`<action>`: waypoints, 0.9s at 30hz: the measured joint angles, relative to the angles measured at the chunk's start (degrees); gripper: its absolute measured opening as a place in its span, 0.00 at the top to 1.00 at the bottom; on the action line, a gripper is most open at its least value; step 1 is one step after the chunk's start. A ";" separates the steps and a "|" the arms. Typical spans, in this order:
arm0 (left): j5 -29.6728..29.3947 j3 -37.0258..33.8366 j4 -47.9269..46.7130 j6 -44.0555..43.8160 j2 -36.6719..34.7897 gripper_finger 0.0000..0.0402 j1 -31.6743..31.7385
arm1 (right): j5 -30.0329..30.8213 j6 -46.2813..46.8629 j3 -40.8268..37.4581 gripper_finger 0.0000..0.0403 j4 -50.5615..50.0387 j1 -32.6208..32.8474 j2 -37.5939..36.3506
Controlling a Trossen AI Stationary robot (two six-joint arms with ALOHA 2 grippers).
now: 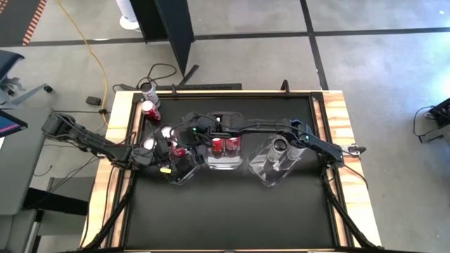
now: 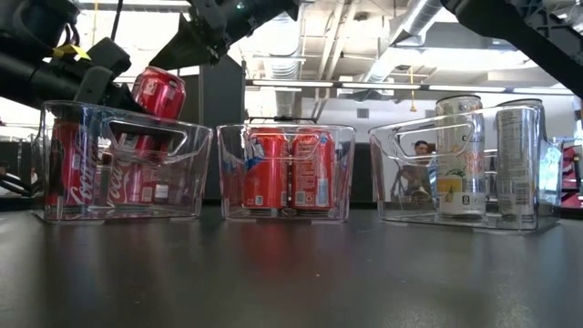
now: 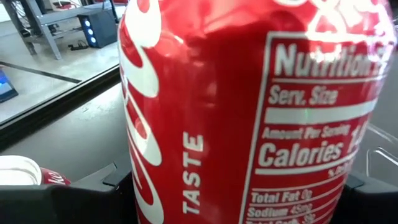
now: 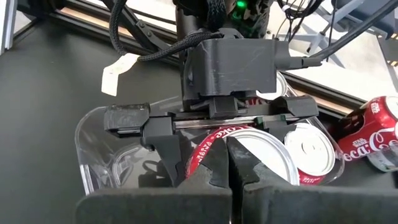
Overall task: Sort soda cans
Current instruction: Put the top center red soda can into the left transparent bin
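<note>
The left gripper (image 1: pixel 174 152) clamps a red aluminium soda can (image 2: pixel 158 93) tilted above the clear plastic bin (image 2: pixel 123 173) at the table's nine o'clock side, so it next needs lowering and release, while the right gripper (image 1: pixel 184 131) hovers closed just beside.

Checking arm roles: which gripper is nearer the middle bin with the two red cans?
Right. The right gripper, shut and empty, hovers just left of the middle bin. The left gripper, holding a red can, is farther left, over the left bin.
</note>
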 joint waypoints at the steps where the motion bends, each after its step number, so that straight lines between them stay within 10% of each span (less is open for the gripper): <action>1: 0.00 0.00 0.01 -0.07 0.00 0.29 0.00 | 0.00 0.38 0.00 1.00 0.01 -0.04 0.00; 27: -0.26 0.02 -2.43 -2.46 -0.04 0.25 2.19 | 0.01 4.45 -1.03 1.00 0.34 -0.83 1.32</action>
